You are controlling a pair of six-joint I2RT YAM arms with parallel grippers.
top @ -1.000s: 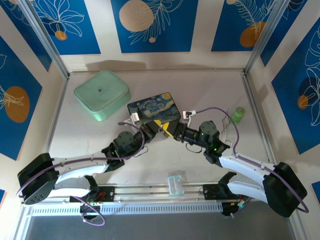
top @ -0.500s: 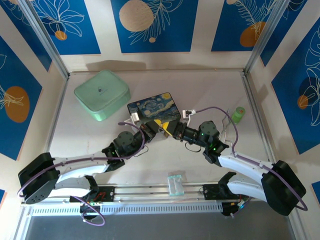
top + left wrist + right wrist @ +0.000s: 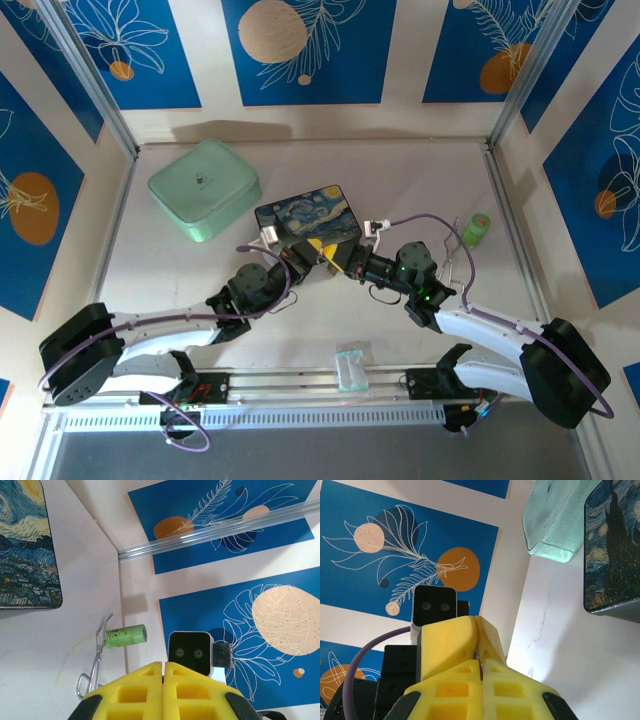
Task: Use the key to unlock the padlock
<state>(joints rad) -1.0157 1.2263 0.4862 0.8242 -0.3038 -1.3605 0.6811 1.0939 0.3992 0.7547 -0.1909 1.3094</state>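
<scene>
Top external: left gripper [image 3: 312,250] and right gripper [image 3: 336,260] meet tip to tip just at 6 o'clock of the starry-night tin [image 3: 308,218]. Mint-green case [image 3: 203,188] lies at 10 o'clock of the tin.

Left wrist: yellow fingers [image 3: 135,690] pressed together, only a seam between them.

Right wrist: fingers [image 3: 510,690] clenched likewise.

Padlock and key: cannot tell where they sit, nor whether either gripper holds one.

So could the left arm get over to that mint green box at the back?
Probably yes. The mint green box lies to the left, the starry-night tin partly between it and the left gripper. That gripper is shut, tip to tip with the right gripper, so it must back away first.
</scene>
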